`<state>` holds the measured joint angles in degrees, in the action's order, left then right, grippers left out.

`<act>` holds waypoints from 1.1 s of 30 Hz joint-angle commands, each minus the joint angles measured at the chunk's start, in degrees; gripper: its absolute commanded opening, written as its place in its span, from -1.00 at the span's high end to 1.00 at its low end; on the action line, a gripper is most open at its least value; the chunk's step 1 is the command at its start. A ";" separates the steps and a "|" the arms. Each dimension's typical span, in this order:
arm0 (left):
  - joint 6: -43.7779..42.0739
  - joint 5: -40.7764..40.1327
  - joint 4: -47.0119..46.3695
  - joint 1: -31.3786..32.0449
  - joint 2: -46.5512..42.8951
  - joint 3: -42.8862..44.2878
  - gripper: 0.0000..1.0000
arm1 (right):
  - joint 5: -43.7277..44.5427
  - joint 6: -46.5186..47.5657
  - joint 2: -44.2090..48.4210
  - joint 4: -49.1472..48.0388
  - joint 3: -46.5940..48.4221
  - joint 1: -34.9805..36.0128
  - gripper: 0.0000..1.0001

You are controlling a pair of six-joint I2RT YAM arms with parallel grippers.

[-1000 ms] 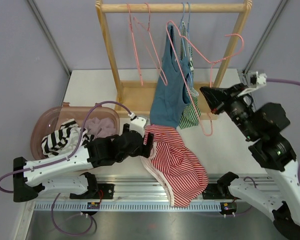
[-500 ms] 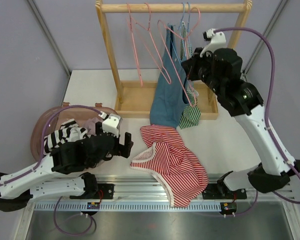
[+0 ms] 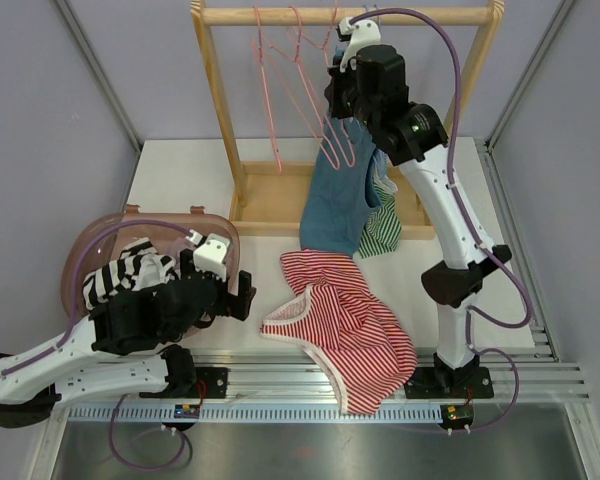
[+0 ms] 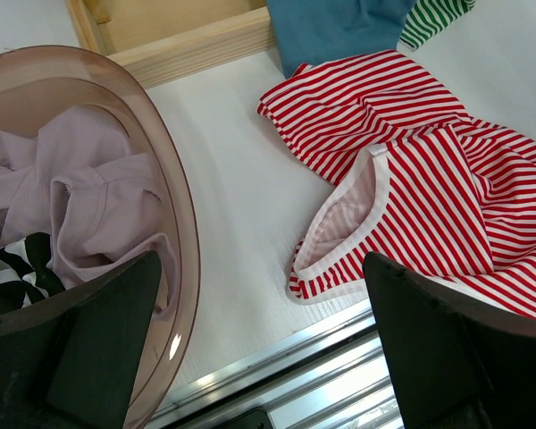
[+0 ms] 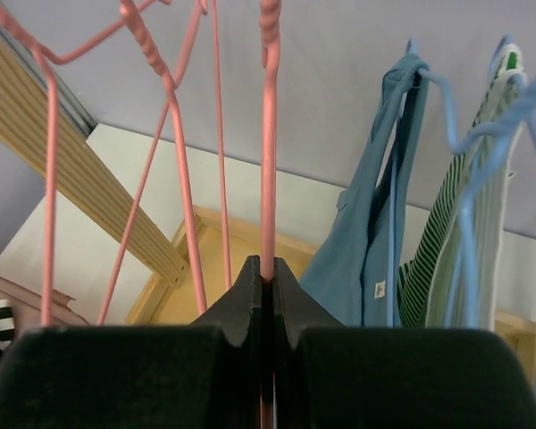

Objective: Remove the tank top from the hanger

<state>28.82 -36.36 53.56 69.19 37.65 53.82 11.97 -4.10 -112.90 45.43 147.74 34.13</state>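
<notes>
1. Beside my left arm, the brown translucent tub [image 4: 174, 206] holds a crumpled mauve garment [image 4: 80, 197] and a black-and-white striped garment [image 3: 125, 275].
2. My left gripper [image 4: 261, 268] is spread wide, grasping nothing.
3. The red-striped tank top [image 3: 345, 320] lies on the table, off the hanger.
4. My right gripper [image 5: 266, 268] is clenched on a pink hanger [image 5: 267, 161] up by the wooden rail [image 3: 230, 16].

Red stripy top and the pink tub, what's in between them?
Just bare white table, clear in the left wrist view. From the top camera, the left gripper hangs over that gap, jaws open.
</notes>
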 commanded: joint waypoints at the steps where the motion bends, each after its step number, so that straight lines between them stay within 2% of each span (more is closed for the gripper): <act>1: 0.19 -1.61 -1.62 0.33 -0.47 -0.30 -0.98 | 0.60 2.43 -3.46 1.94 6.06 -0.03 1.00; 8: -0.34 -1.00 -2.23 0.42 -0.47 -0.12 -0.98 | -0.80 1.02 0.84 -2.19 -2.45 -0.03 1.00; 12: -0.43 0.06 -3.89 0.42 0.84 0.67 -0.98 | -1.51 0.76 1.63 0.18 -0.62 -0.03 0.43; 13: -0.60 1.02 -4.42 0.42 1.46 0.84 -0.98 | -1.59 0.67 2.50 0.62 -0.44 -0.03 0.23; 15: -0.61 1.73 -6.52 0.42 3.56 1.46 -0.98 | -2.21 0.32 4.00 1.24 -0.96 -0.03 0.11; 16: -0.69 2.86 -7.41 0.42 4.36 1.98 -0.98 | -2.38 0.14 6.09 1.15 -1.57 -0.03 -0.04; 19: -1.22 5.23 -11.54 1.03 8.04 2.43 -0.98 | -3.09 -0.03 11.10 1.33 -4.91 -0.03 -0.27; 22: -1.75 7.88 -16.98 2.00 11.82 2.08 -0.98 | -3.62 -0.47 17.78 0.72 -11.23 -0.03 -0.40; 25: -2.01 10.07 -22.26 3.31 16.12 1.64 -0.98 | -4.67 -1.08 26.81 -3.14 -21.94 -0.03 -0.74; 26: -2.10 10.43 -23.40 3.76 17.27 1.55 -0.98 | -5.02 -1.35 29.03 -4.63 -26.93 -0.03 -0.95; 33: -2.98 13.07 -31.14 7.62 29.66 2.77 -0.98 | -8.53 -5.04 50.98 -7.19 -48.40 -0.03 -0.99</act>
<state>26.65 -25.26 29.54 75.13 63.96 54.26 6.15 -6.61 -68.36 41.06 106.08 34.11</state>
